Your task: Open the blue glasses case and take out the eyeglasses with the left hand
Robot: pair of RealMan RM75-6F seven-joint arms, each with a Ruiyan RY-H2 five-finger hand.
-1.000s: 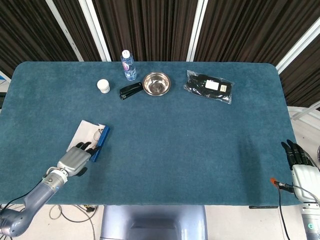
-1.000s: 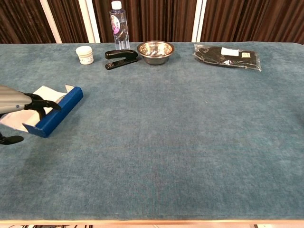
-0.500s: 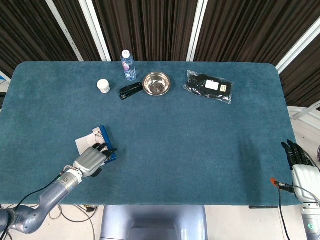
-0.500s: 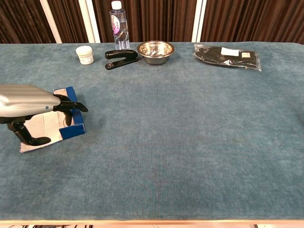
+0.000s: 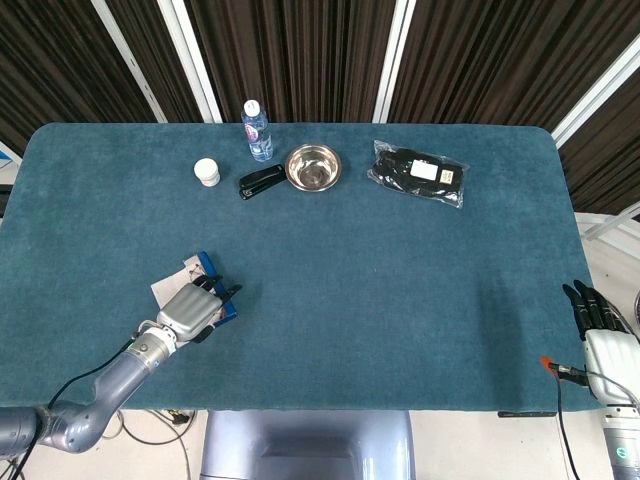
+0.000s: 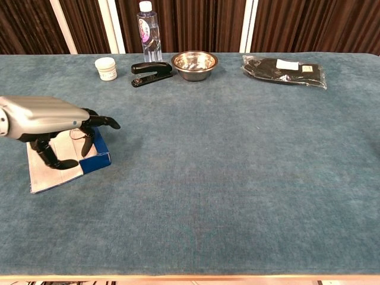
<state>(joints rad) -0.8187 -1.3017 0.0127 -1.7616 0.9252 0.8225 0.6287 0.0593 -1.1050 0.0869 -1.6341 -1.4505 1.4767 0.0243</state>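
Note:
The blue glasses case [image 5: 206, 268] [image 6: 96, 159] lies open near the table's front left, with its white lining [image 6: 47, 175] spread flat toward me. My left hand [image 5: 190, 310] [image 6: 56, 122] hovers over the case. Its fingers [image 6: 89, 141] curl down into the case and the thumb hooks below. A thin wire of the eyeglasses [image 6: 74, 133] shows under the palm, and the rest is hidden. Whether the fingers hold them is not visible. My right hand [image 5: 597, 325] stays off the table's right front corner, fingers straight and holding nothing.
Along the far edge stand a water bottle [image 5: 256, 130] [image 6: 149, 29], a white jar [image 5: 207, 172] [image 6: 105, 68], a black stapler [image 5: 261, 182] [image 6: 151, 73], a steel bowl [image 5: 313, 167] [image 6: 194, 64] and a black packet [image 5: 418, 172] [image 6: 284, 70].
My left hand has moved right and forward over the case. The case has turned and shifted, and the fingers now dip inside it. The right hand has stayed still.

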